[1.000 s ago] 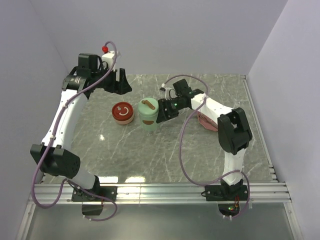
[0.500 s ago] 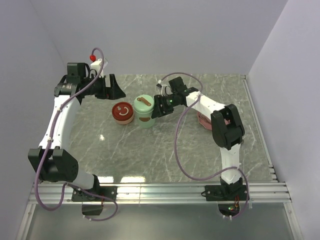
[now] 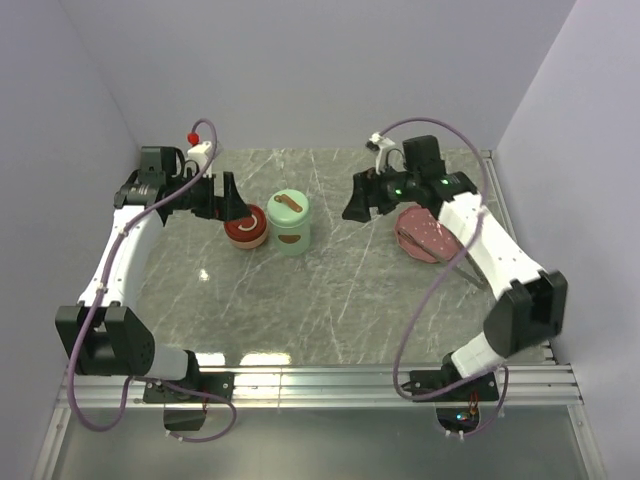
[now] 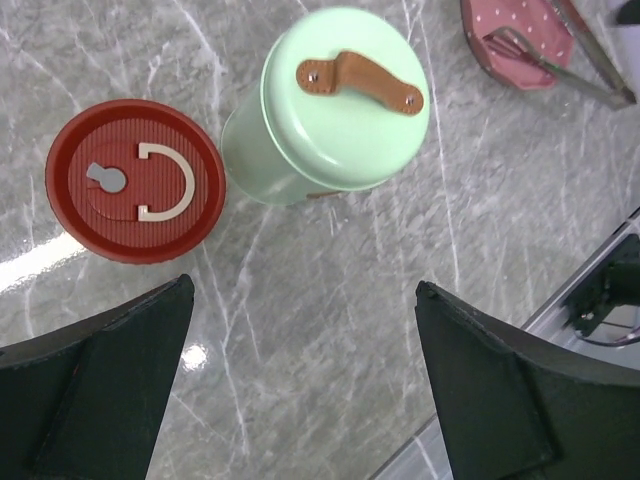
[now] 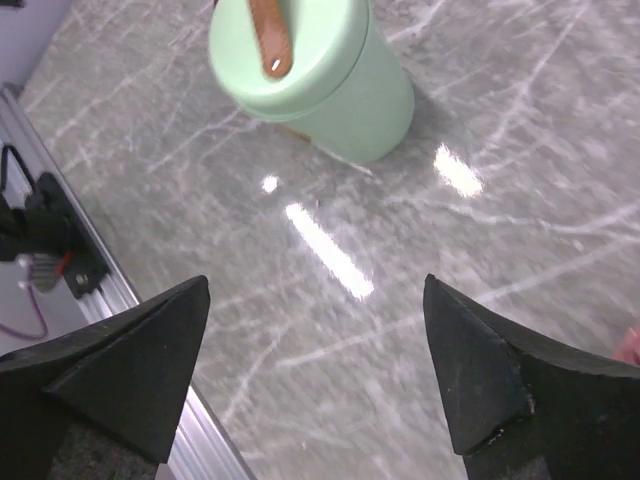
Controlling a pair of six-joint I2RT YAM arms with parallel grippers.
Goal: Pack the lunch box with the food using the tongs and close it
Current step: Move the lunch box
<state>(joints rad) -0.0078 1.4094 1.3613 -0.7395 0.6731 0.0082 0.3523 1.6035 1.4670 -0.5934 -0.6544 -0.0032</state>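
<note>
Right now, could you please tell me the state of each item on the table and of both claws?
Green lunch box: upright, lid on.
Red round lid: top side up, loop handle folded flat.
Pink plate: lying flat, right side up.
Tongs: lying ungripped, tips on the plate.
Left claw: open, empty.
Right claw: open, empty.

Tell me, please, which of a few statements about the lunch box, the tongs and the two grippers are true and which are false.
1. The green lunch box has its lid on. True.
2. The left gripper holds the tongs. False: it is open and empty; the tongs lie at the pink plate.
3. A red-lidded round container stands beside the lunch box. True.
4. The right gripper is shut on the lunch box. False: it is open and clear of the box.
</note>
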